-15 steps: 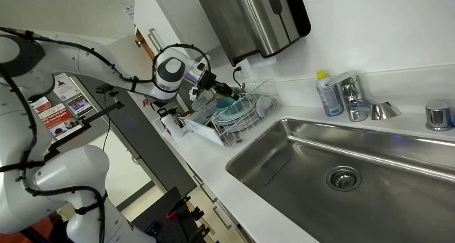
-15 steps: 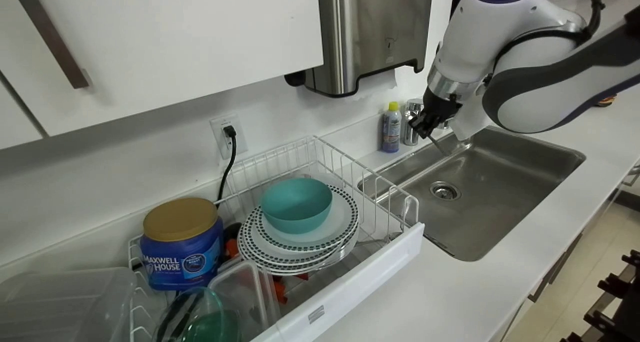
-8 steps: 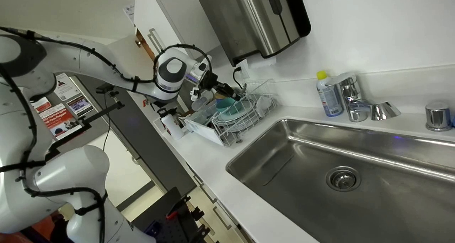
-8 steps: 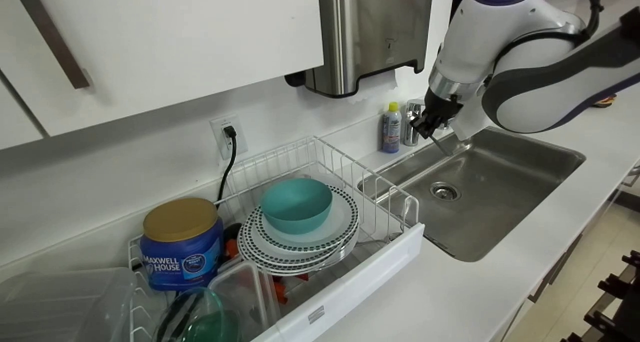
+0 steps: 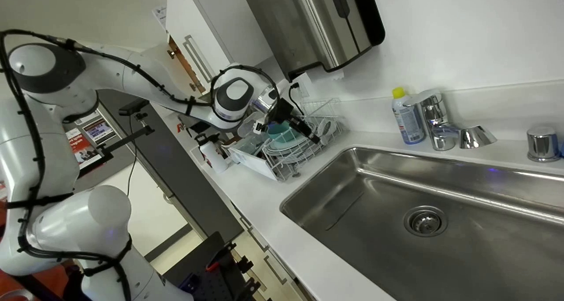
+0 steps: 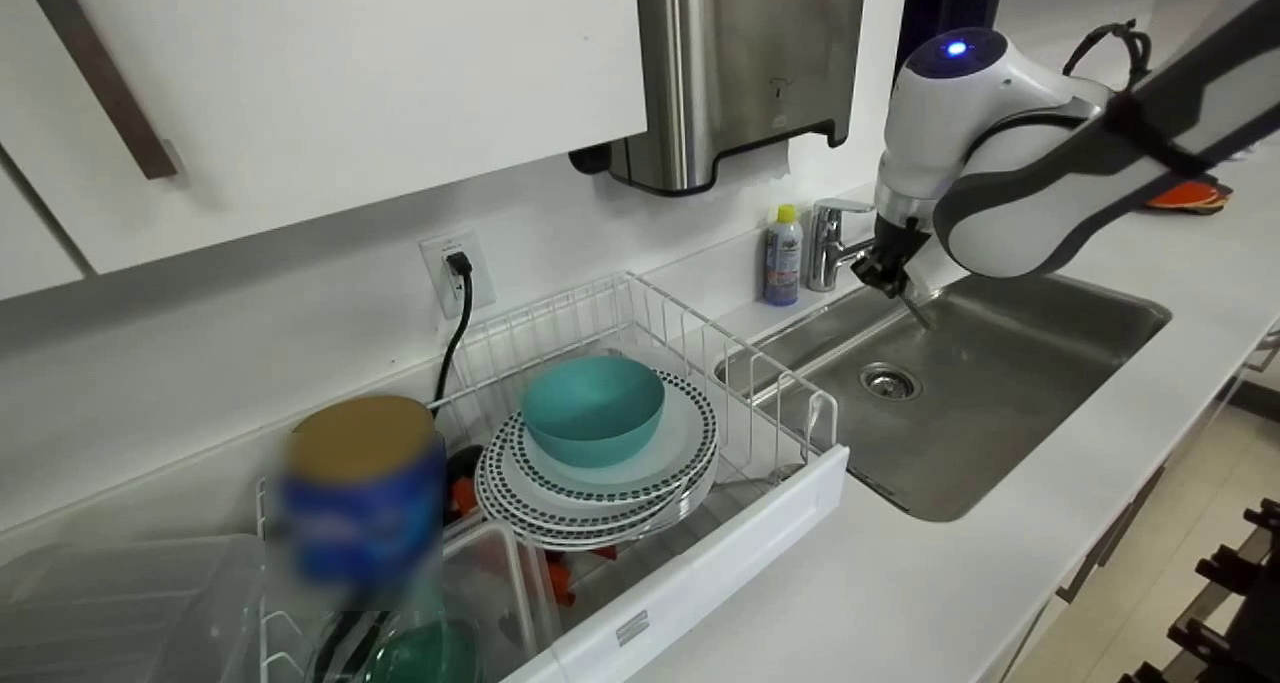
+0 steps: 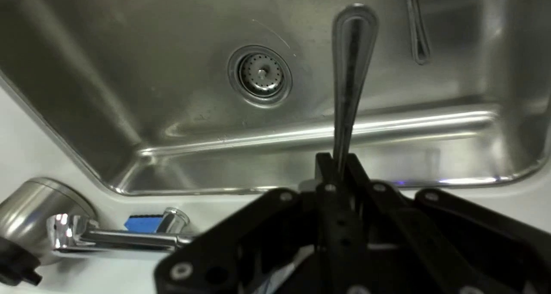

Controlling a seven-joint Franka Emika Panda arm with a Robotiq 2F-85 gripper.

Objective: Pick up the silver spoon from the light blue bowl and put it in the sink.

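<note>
The gripper (image 7: 338,162) is shut on the silver spoon (image 7: 352,57), whose handle sticks out past the fingertips in the wrist view; its other end is hidden by the fingers. In an exterior view the gripper (image 6: 880,275) holds the spoon (image 6: 916,313) tilted down above the back part of the sink (image 6: 990,443). The gripper also shows in an exterior view (image 5: 313,138), in front of the dish rack. The sink also shows in the wrist view (image 7: 172,70). The light blue bowl (image 6: 593,413) stands upright on stacked plates in the rack, away from the gripper.
The white dish rack (image 6: 700,563) stands beside the sink. A faucet (image 5: 434,120), a yellow-capped spray can (image 5: 407,120) and a metal cup (image 5: 543,144) line the back edge. A paper towel dispenser (image 6: 745,63) hangs above. Another handle-like shape (image 7: 415,23) shows in the sink.
The gripper with the spoon has moved right and down in both exterior views, away from over the rack side and lower over the sink. The bowl has not moved.
</note>
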